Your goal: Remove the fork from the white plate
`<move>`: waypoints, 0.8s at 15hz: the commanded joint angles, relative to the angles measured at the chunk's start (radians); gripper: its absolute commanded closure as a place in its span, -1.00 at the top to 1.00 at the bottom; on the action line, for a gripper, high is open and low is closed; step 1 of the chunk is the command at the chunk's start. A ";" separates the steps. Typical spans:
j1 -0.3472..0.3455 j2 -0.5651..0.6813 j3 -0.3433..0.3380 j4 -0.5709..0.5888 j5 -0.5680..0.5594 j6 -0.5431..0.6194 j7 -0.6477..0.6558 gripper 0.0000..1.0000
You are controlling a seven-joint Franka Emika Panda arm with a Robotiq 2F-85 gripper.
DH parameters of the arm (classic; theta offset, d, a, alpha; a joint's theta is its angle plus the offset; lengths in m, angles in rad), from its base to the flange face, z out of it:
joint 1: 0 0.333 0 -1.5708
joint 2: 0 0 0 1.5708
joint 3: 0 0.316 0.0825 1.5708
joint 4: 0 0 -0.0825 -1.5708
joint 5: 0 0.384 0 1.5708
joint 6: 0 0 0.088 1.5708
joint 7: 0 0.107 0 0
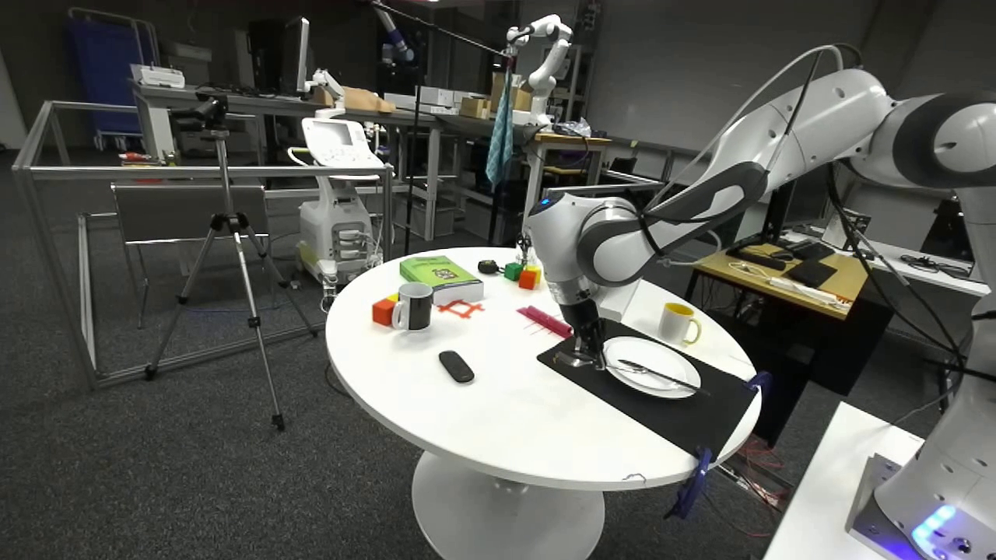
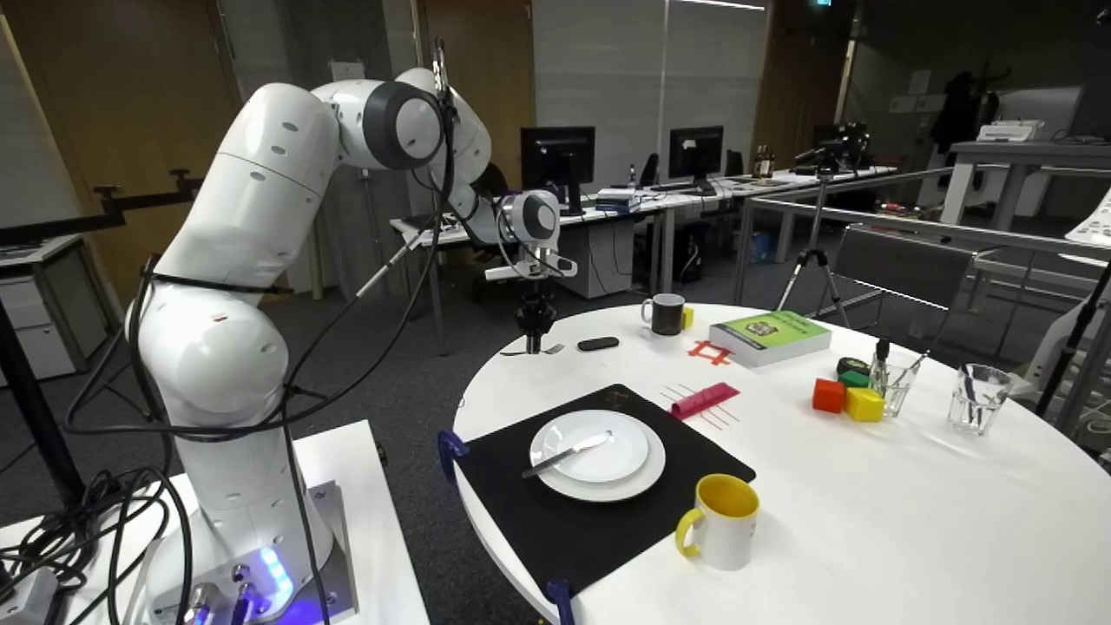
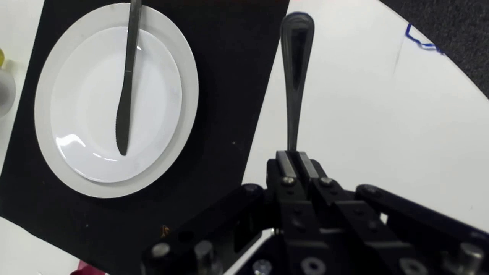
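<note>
White tabletop point(image 3: 363, 107) backs the fork point(image 3: 296, 57), which the gripper point(image 3: 293, 156), jaws pressed together, pinches with its handle pointing straight out, roughly parallel to the knife point(image 3: 128, 88) on the white plate point(image 3: 88, 114) but off to that plate's side, seemingly ready for lowering.

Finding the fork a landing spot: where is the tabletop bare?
The tabletop is bare between the black oblong object and the black mat, and between the yellow-handled mug and the glasses. Crowded: cubes by the glasses, the book near the dark mug, white plates with a knife on the mat.
</note>
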 commanded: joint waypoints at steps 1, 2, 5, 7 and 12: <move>0.033 0.095 -0.005 0.134 -0.026 -0.120 -0.063 -0.97; 0.041 0.118 -0.006 0.160 -0.030 -0.143 -0.072 -0.97; 0.059 0.175 -0.004 0.229 -0.030 -0.193 -0.106 -0.97; 0.070 0.204 -0.006 0.268 -0.021 -0.204 -0.092 -0.97; 0.071 0.217 0.000 0.305 0.006 -0.174 -0.089 -0.97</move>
